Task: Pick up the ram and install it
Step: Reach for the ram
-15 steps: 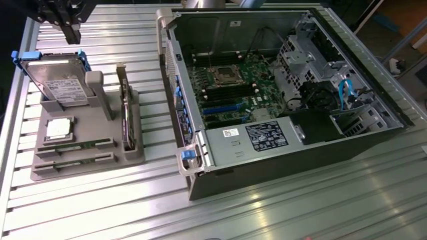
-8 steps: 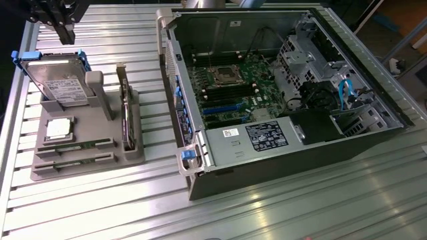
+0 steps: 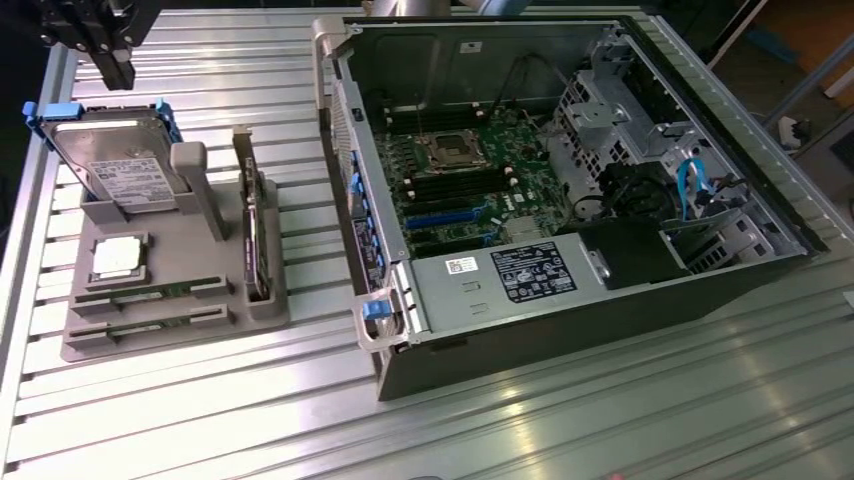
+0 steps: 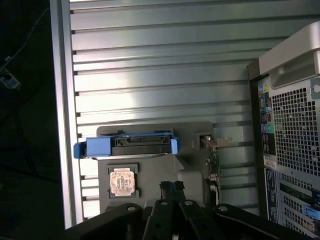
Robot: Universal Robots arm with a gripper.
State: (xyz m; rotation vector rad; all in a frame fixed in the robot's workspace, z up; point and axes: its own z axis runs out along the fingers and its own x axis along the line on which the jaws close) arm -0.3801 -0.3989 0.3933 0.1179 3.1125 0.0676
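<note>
The gripper (image 3: 115,68) hangs pinched closed and empty over the hard drive (image 3: 114,165), at the twelve o'clock end of the grey holder (image 3: 187,310). The ram (image 3: 140,294) lies slotted at its six o'clock end.

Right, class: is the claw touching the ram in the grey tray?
Apart. The exterior view shows the claw up near the hard drive, the ram at the opposite end of the tray.
</note>
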